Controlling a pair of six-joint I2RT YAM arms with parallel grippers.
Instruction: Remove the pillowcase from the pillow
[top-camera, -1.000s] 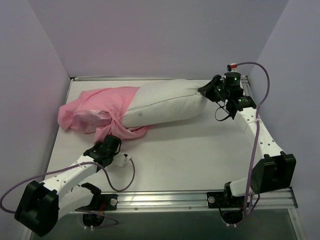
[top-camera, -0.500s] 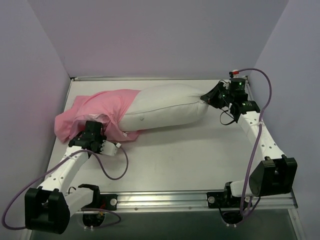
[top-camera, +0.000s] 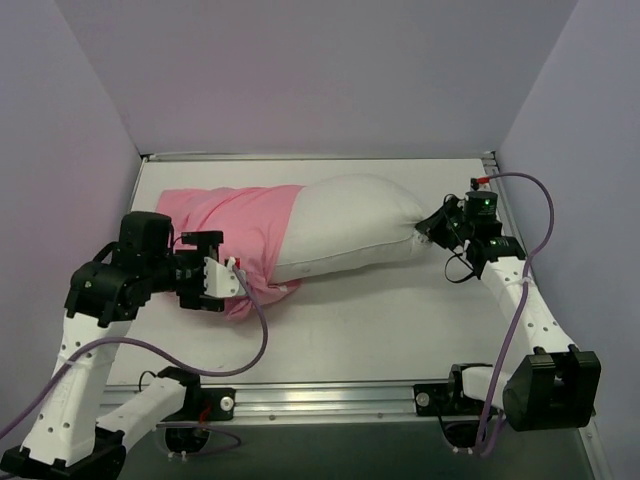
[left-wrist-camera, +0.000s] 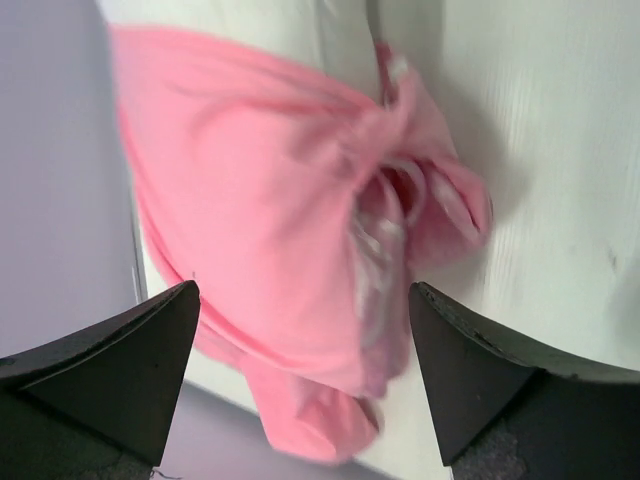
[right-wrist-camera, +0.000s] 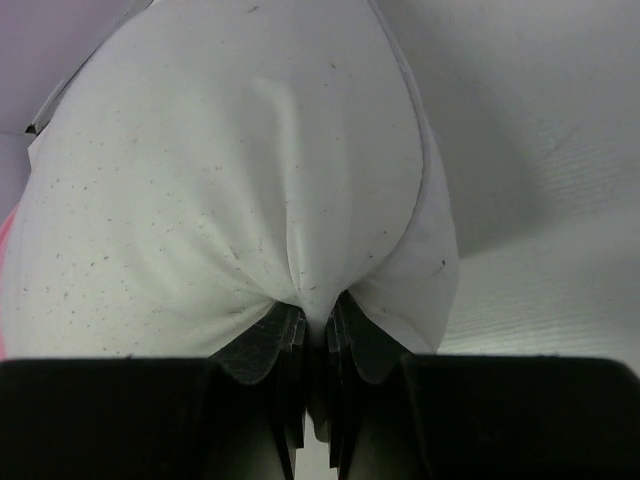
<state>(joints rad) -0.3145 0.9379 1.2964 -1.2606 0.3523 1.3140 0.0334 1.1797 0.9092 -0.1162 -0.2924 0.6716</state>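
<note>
Left end effector (top-camera: 222, 280) has let go: fingers apart, nothing between them. It's lifted off the desk (top-camera: 380, 320) and hangs just beside the near edge of the pillowcase (top-camera: 230, 225). Left arm is up, elbow high, wrist aimed right at the fabric. The pillowcase still sleeves the left part of the pillow (top-camera: 350, 225). The whole bundle has slid right versus a second ago, so the cover travelled with the pillow. Little stripped, I'd say; needs re-anchoring. Right end effector (top-camera: 432, 226) is clamped on the pillow's right corner, arm stretched forward, wrist low, pointing left.
</note>
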